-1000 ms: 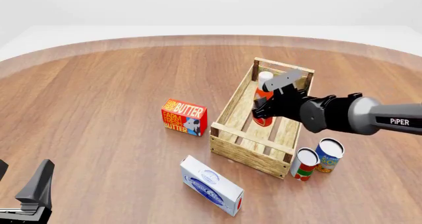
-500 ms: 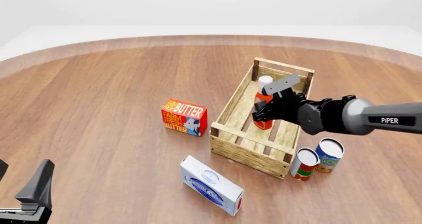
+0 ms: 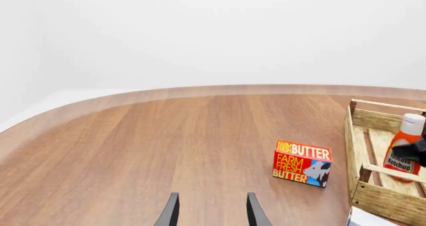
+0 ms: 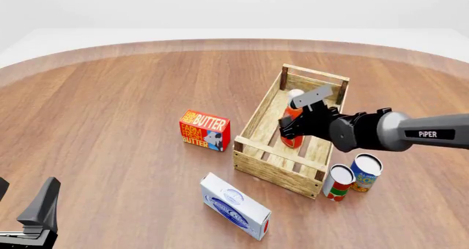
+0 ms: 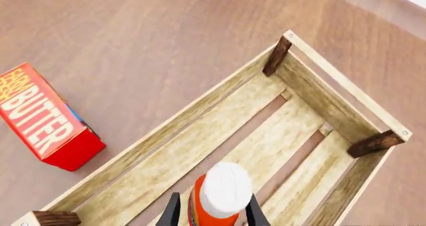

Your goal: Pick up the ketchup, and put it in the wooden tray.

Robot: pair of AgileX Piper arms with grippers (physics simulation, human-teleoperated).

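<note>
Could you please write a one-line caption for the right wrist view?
Right gripper holds the ketchup upright over the wooden tray, butter box beside it.

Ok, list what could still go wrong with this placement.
1. The ketchup is upright in the right gripper. It is slim, so once the fingers open it may tip over.
2. If it falls, it could roll against the wooden tray wall; the sides are low.
3. The cans stand just outside the tray's near corner. A careless withdrawal of the right arm might knock them.
</note>
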